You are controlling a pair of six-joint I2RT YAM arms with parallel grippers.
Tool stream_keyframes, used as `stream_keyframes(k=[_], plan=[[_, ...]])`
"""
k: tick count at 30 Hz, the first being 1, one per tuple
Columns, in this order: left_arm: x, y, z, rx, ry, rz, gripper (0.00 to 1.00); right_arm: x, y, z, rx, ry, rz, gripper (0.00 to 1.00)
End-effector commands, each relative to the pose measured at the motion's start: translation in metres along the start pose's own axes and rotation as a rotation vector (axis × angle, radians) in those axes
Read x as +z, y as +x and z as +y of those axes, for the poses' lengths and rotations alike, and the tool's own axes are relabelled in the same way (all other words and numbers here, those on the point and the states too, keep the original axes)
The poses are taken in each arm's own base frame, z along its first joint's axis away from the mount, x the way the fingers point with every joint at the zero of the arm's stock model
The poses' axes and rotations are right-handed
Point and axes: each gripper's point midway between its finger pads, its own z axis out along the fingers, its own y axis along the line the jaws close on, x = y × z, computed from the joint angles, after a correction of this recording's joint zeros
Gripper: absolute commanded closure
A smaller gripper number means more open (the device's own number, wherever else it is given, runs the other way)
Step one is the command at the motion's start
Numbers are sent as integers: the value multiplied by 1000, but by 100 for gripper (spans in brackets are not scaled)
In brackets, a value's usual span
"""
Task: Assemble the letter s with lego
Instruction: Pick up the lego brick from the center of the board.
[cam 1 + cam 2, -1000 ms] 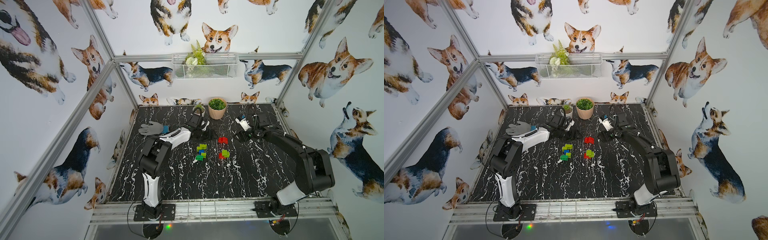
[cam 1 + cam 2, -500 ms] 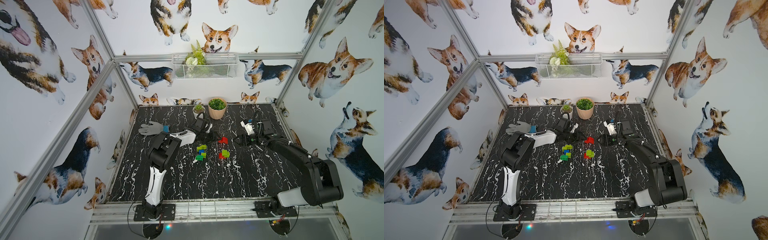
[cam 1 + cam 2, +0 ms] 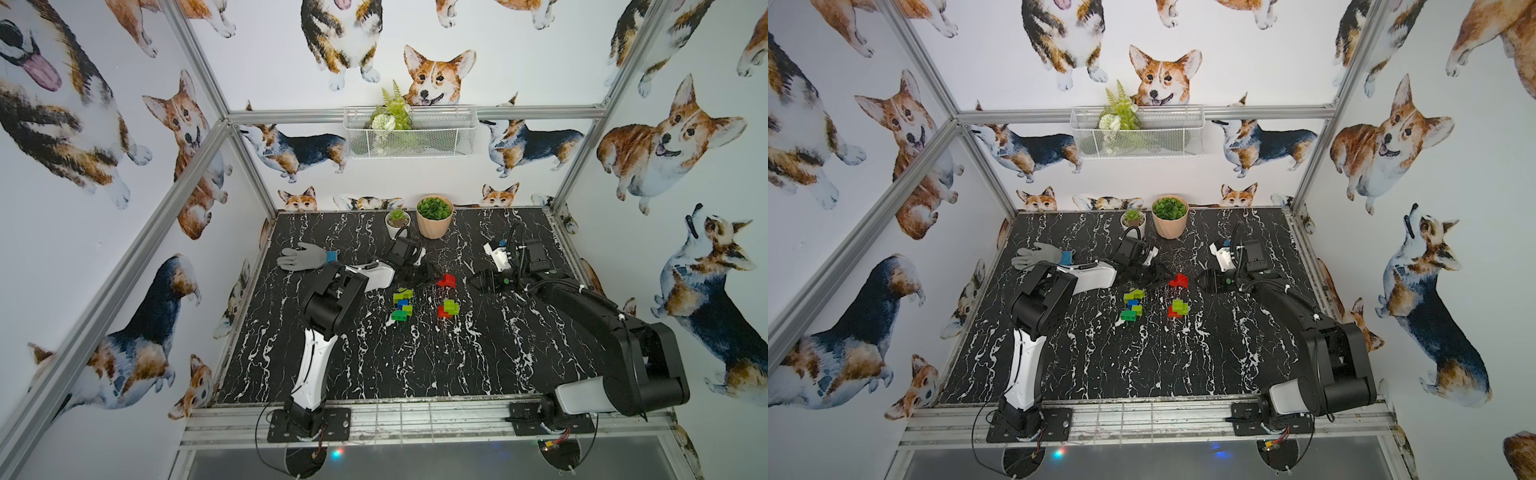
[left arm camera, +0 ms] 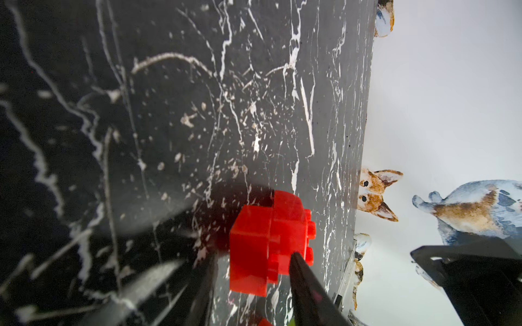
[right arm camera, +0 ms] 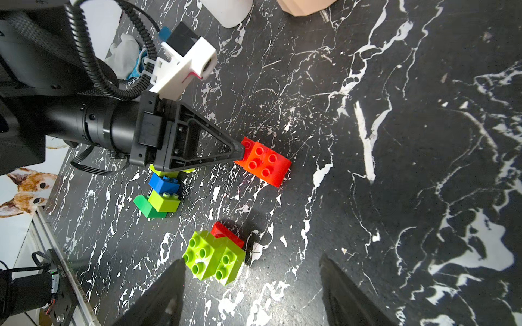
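The lego lies in three groups mid-table. A red piece of two joined bricks [image 3: 446, 280] [image 3: 1178, 280] [image 4: 265, 242] [image 5: 264, 163] sits between the jaws of my left gripper [image 3: 432, 276] [image 4: 251, 256]. One finger touches it, and a thin strip of floor shows beside the other. In front of it lies a string of lime, blue and dark green bricks [image 3: 402, 305] [image 5: 162, 192]. To its right is a lime green cluster with a red brick [image 3: 449, 308] [image 5: 213, 256]. My right gripper [image 3: 478, 282] [image 5: 251, 262] is open and empty, low beside that cluster.
Two plant pots, a tan one [image 3: 434, 216] and a small white one [image 3: 397, 222], stand at the back. A grey glove [image 3: 303, 257] lies back left. A wire basket [image 3: 409, 133] hangs on the rear wall. Metal frame rails edge the table.
My left gripper has come forward from near the pots to the red piece, and its jaws have narrowed around it. The right gripper has shifted slightly forward and to the right.
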Motion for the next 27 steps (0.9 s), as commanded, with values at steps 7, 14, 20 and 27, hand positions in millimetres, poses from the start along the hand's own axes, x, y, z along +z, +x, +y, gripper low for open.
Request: stream_keyframes(k=[7,14,20,27], plan=[[5,-5,3,-7,-11,-7,62,-1,-4,3,2,-21,-11,24],[6,-4,2,-11,-6,-2,69,1,-2,3,16,-33,-6,23],[6,-5,-3,-5,-3,-3,76,3,0,3,26,-38,-2,23],[-6,-8,-22,15,12,-27,79,4,4,5,71,-59,0,23]])
